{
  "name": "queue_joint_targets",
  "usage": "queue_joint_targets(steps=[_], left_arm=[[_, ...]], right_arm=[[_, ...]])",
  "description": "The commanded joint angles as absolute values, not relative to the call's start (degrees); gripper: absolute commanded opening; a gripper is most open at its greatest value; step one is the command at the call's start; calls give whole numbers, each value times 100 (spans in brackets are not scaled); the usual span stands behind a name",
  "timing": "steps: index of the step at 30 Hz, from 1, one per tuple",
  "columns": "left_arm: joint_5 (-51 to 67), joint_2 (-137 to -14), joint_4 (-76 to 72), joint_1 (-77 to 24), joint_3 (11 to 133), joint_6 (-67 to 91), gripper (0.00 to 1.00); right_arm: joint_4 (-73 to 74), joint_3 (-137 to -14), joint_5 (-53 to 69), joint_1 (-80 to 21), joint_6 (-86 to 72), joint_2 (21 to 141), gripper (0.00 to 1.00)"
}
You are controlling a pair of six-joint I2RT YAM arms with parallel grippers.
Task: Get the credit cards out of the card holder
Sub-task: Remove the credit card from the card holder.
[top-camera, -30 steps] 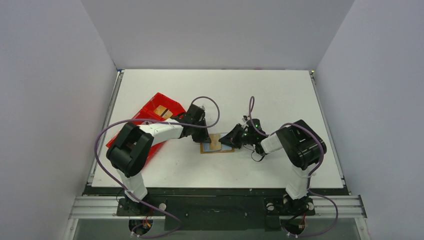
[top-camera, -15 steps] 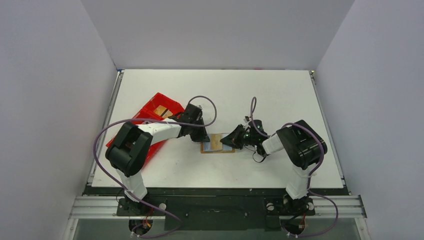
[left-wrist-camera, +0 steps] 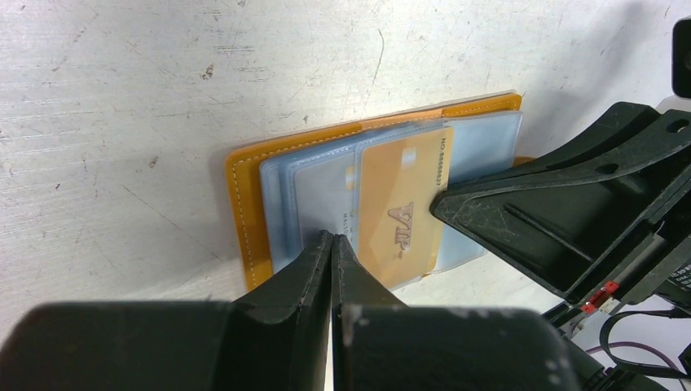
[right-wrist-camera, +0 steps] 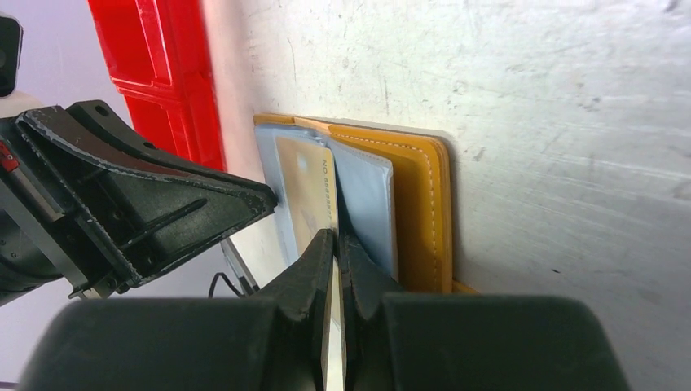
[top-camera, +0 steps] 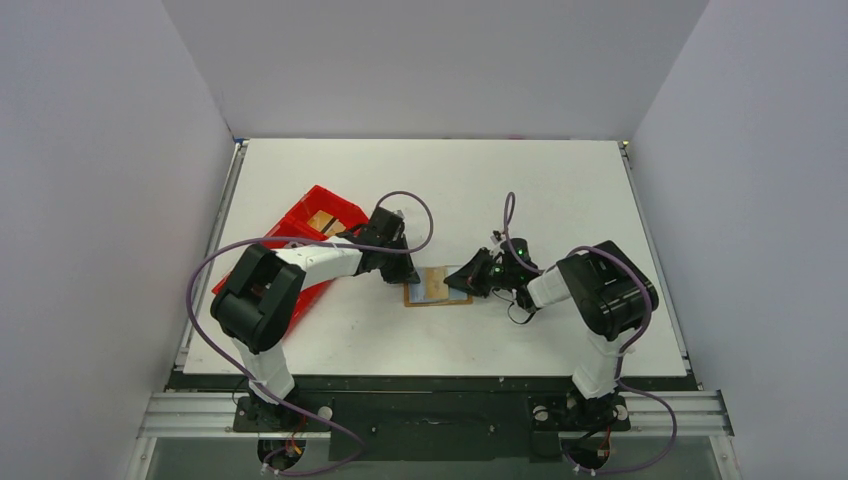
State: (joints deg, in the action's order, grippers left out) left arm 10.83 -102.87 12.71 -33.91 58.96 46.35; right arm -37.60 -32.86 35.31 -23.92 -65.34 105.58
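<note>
The card holder (left-wrist-camera: 244, 195) is pressed by the closed left end effector (left-wrist-camera: 332, 238); a gold credit card (left-wrist-camera: 403, 204) is pinched in the closed right end effector (right-wrist-camera: 335, 238).

The right hand (right-wrist-camera: 334, 236) is hiding the gold credit card's (right-wrist-camera: 305, 187) near end between its fingers and covering one corner of the card holder (left-wrist-camera: 243, 204).

The top view looks down from above and behind the arm bases, taking in the whole bench (top-camera: 560, 200). Each wrist view sits low and close, looking along the left pincer (left-wrist-camera: 332, 238) or the right pincer (right-wrist-camera: 335, 236) from opposite sides. All three share the card holder (top-camera: 428, 288).
</note>
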Motion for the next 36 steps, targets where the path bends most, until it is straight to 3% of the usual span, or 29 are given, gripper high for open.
queue_joint_targets(steps=[1,9,12,13,17,25,36], left_arm=[[569,-10482,1822,-3294,5755,4474,0],[558,-10544,1857,-3293,5803,4450,0],[552,-10549,1862,-3295,5834,4439,0],[553,-10552,1863,-3296,5844,4434,0],[566,-10571,1871,-3303,5884,4422,0],[589,-10588,1872,-3313,5893,4397,0],[598,-10639,1867,-3348,5923,4395,0]], right_arm=[[-3534,-3129,3206,-2157,-6239,10394,0],[-3584,-3073,3288,-2084,-6231,10375,1],[-3711,-3064,3377,-2089,-6299,10414,6],[-3737,-3060,3394,-2095,-6318,9780,8],[-3887,-3065,3482,-2092,-6382,10485,11],[-4101,-3083,3552,-2169,-6519,10577,17],[-4069,-3408,3467,-2629,-6577,10566,18]])
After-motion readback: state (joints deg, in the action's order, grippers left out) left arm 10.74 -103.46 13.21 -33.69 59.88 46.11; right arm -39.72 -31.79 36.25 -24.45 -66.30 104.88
